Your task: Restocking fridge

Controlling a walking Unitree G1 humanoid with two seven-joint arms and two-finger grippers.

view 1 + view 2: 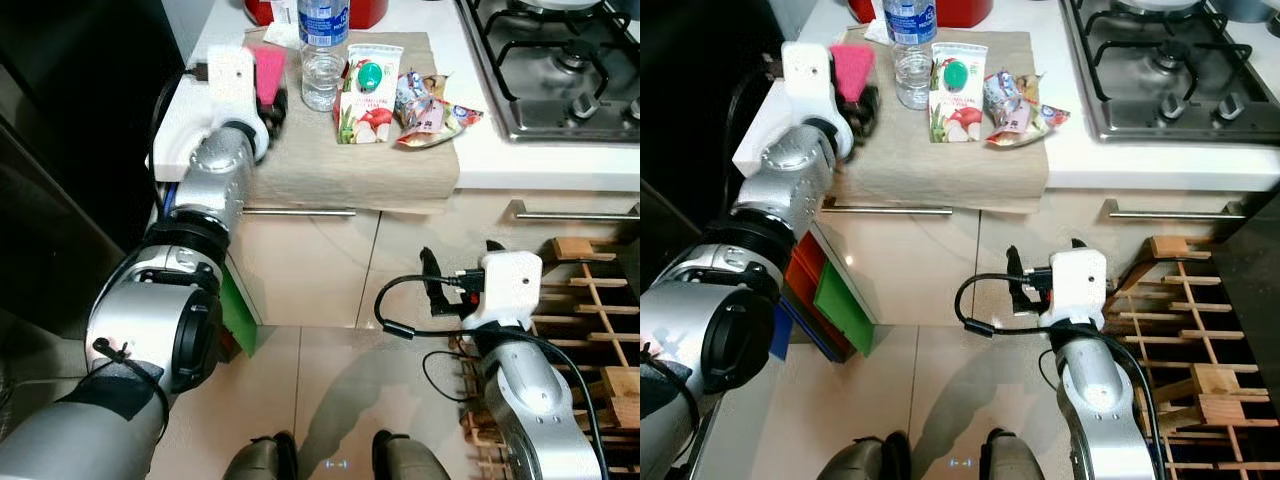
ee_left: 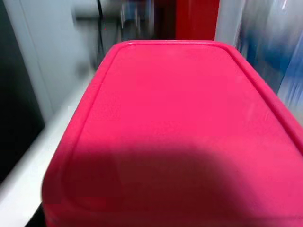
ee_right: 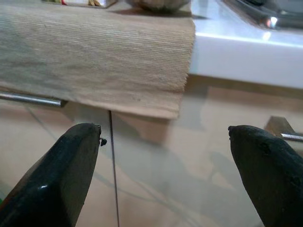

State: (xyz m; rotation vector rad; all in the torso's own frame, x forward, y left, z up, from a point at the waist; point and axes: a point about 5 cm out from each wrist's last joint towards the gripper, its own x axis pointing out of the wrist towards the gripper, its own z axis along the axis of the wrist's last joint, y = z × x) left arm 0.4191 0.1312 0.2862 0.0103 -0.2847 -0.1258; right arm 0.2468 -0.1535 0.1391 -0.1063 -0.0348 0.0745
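Note:
My left gripper point(image 1: 272, 95) is up at the counter's left end, shut on a pink flat-topped container point(image 1: 268, 68), whose pink top point(image 2: 175, 118) sits close before the left wrist camera. On the beige cloth point(image 1: 350, 165) next to it stand a clear water bottle point(image 1: 323, 50) and a fruit drink pouch point(image 1: 366, 100), with crinkled snack packets point(image 1: 425, 108) to their right. My right gripper point(image 1: 458, 265) hangs low in front of the cabinet doors, open, with nothing between its fingers point(image 3: 71, 170).
A gas hob point(image 1: 565, 60) takes up the counter's right. A red appliance point(image 1: 365, 10) stands behind the bottle. A dark fridge front point(image 1: 60, 150) is at my left, with green and orange boxes point(image 1: 840, 300) by the cabinet base. A wooden rack point(image 1: 600, 330) stands at the lower right.

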